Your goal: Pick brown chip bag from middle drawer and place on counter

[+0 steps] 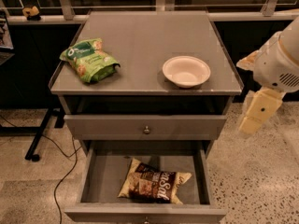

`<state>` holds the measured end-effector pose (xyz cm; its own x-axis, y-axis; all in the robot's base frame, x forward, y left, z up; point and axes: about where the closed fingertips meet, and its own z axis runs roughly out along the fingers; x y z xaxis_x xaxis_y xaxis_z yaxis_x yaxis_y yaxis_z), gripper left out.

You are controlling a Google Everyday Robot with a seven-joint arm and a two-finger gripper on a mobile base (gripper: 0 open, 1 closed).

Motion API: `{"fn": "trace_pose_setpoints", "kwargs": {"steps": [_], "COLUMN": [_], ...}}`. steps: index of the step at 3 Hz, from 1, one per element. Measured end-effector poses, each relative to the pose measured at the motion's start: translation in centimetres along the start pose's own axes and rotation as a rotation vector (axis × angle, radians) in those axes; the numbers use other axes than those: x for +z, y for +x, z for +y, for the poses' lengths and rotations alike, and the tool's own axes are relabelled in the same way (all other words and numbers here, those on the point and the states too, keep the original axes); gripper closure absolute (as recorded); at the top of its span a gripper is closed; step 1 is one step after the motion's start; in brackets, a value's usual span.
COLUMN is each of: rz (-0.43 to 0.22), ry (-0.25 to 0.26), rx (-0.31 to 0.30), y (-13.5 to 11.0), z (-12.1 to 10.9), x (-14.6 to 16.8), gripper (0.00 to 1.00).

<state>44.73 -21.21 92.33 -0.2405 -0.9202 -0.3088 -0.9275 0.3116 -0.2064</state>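
The brown chip bag lies flat on the floor of the open middle drawer, slightly right of its centre, with its cream ends pointing left and right. The counter is the grey top of the cabinet above. My gripper, a cream part hanging from the white arm, is at the right edge. It is beside the cabinet's right side, above the height of the counter, well apart from the bag and touching nothing.
A green snack bag lies on the counter's left side. A white bowl sits on its right side. A closed drawer with a small knob is above the open one. A black cable runs on the floor at left.
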Motion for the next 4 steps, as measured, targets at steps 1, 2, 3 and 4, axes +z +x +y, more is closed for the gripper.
{"fn": "trace_pose_setpoints", "kwargs": {"steps": [1, 2, 3, 4], "rz": [-0.05, -0.095, -0.122, -0.122], "ry": [-0.012, -0.041, -0.112, -0.115], "rx": [0.001, 0.003, 0.02, 0.02], "y": [-0.4, -0.7, -0.4, -0.4], "z": [0.5, 0.9, 1.1, 1.1], "x": [3.8, 8.1, 13.6, 13.8], "gripper": [0.0, 0.0, 0.0, 0.0]}}
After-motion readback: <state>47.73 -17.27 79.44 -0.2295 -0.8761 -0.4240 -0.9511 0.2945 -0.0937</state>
